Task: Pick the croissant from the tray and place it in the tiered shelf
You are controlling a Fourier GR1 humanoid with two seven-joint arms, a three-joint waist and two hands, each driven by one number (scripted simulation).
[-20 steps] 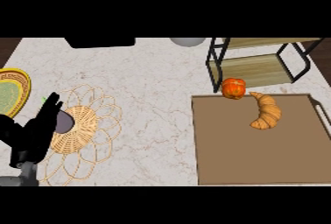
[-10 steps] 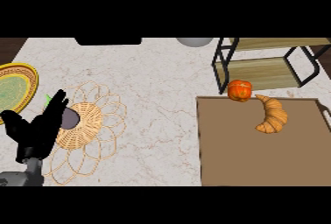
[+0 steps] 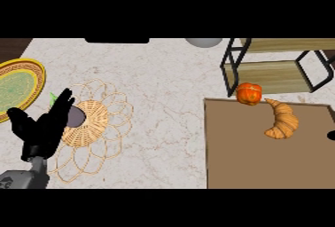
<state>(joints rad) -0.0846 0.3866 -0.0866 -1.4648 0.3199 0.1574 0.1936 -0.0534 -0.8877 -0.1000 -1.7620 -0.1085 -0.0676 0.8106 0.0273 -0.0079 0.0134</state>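
Observation:
The croissant (image 3: 282, 119) lies on the brown tray (image 3: 262, 164) near its far right corner, curved, with nothing touching it. Just beyond the tray stands the tiered shelf (image 3: 274, 71), a black frame with wooden boards. My left hand (image 3: 40, 131) rests open at the left, fingers up, over the edge of a wicker mat (image 3: 98, 128), far from the tray. A small black tip (image 3: 330, 135) shows at the right edge beside the tray, apparently my right hand; too little of it shows to tell more.
An orange pumpkin-like thing (image 3: 249, 93) sits at the tray's far edge, left of the croissant and in front of the shelf. A dark purple object (image 3: 76, 117) lies on the mat. A yellow-green plate (image 3: 16, 86) is at far left, a grey bowl (image 3: 203, 42) at the back.
The whole scene has slid slightly right and tilted in view, its left side up and its right side down. A black tip has appeared at the right edge. The left hand and croissant stay as they were.

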